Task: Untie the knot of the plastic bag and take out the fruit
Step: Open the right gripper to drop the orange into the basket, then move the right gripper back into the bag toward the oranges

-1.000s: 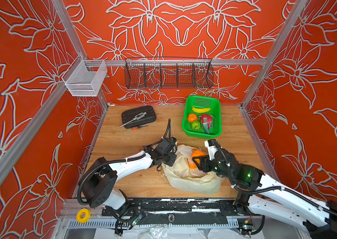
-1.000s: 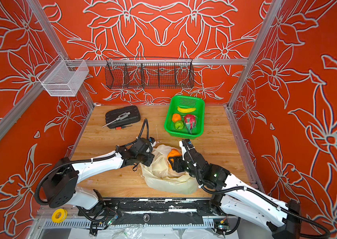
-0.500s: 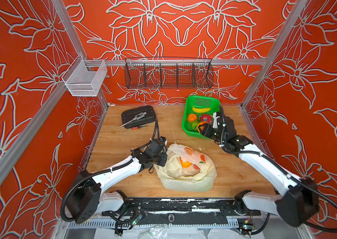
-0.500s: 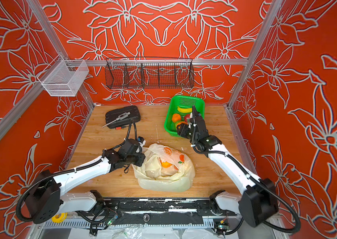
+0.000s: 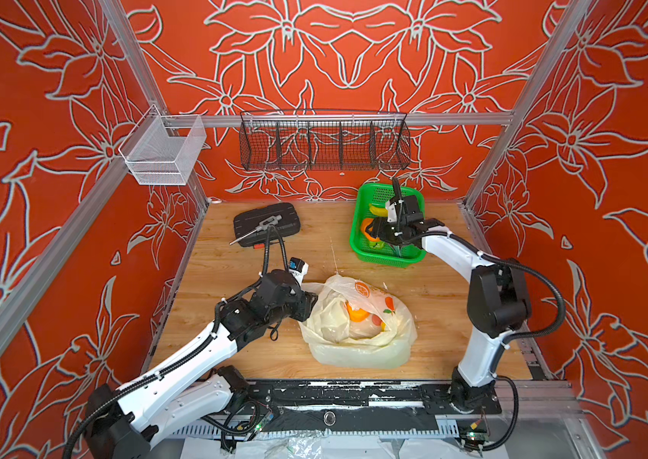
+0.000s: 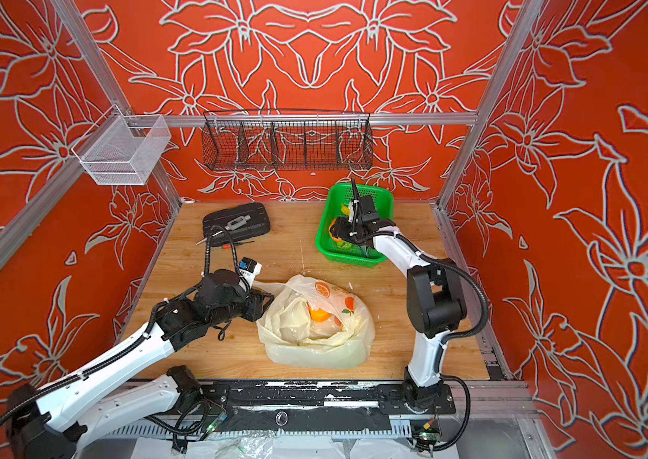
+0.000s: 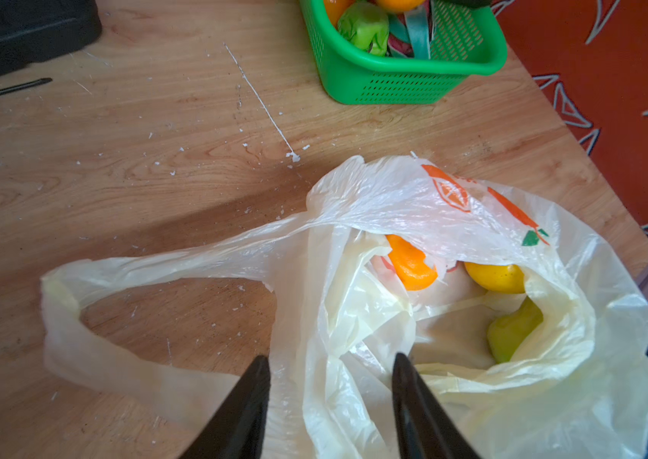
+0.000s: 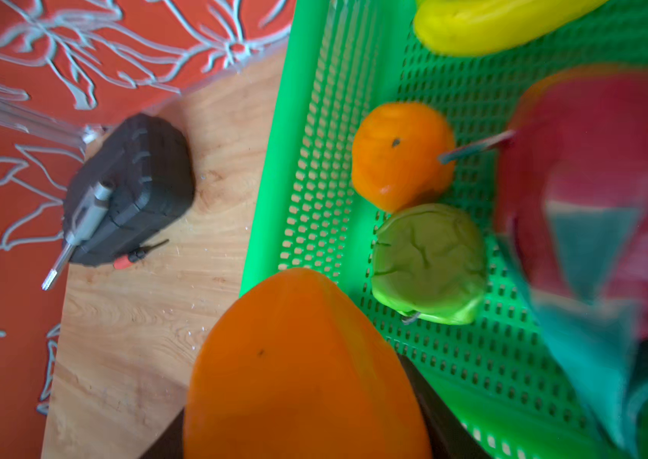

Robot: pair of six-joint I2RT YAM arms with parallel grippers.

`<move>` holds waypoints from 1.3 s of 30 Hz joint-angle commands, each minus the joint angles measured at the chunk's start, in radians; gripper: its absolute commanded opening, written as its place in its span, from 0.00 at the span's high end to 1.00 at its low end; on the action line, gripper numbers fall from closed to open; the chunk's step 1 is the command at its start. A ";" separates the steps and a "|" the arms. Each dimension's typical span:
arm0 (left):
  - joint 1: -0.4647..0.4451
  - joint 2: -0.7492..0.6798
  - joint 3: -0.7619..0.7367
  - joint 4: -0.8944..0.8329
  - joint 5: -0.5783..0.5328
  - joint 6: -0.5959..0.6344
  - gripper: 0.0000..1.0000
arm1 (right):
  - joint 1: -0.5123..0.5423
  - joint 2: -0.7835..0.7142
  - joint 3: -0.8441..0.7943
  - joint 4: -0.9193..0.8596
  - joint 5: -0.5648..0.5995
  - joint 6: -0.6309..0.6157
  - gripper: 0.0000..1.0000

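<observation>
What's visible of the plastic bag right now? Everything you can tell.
The plastic bag is thin, translucent, pale yellowish, crumpled, with orange fruit prints. It lies slumped on the wooden table, mouth open, untied; one handle loop lies flat. Inside show an orange fruit, a yellow one, a green one. The left gripper hangs open astride its rim.

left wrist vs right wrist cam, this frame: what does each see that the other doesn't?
Left wrist only: the plastic bag lying open on the table, one handle loop free, with an orange fruit, yellow fruit and yellow-green fruit inside; the left gripper is open at its edge.
Right wrist only: the right gripper shut on a large orange fruit, and the banana.
Both: green basket, its green fruit and dragon fruit, black case, wooden table.
</observation>
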 commanded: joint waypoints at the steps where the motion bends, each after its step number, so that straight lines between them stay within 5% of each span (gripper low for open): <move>1: 0.006 -0.029 0.031 -0.048 0.019 0.005 0.48 | 0.003 0.075 0.072 -0.098 -0.061 -0.077 0.59; 9: 0.006 -0.023 0.041 -0.047 0.055 0.016 0.47 | 0.003 0.193 0.143 -0.191 -0.055 -0.127 0.54; 21: 0.006 0.068 0.067 -0.036 0.094 0.043 0.45 | 0.003 0.081 0.130 -0.235 0.007 -0.142 0.09; 32: 0.003 0.217 0.105 -0.061 0.119 0.091 0.44 | 0.068 -0.383 -0.140 -0.192 -0.008 -0.153 0.10; 39: -0.011 0.245 0.074 -0.022 0.142 0.077 0.44 | 0.299 -0.723 -0.457 -0.146 0.009 -0.158 0.20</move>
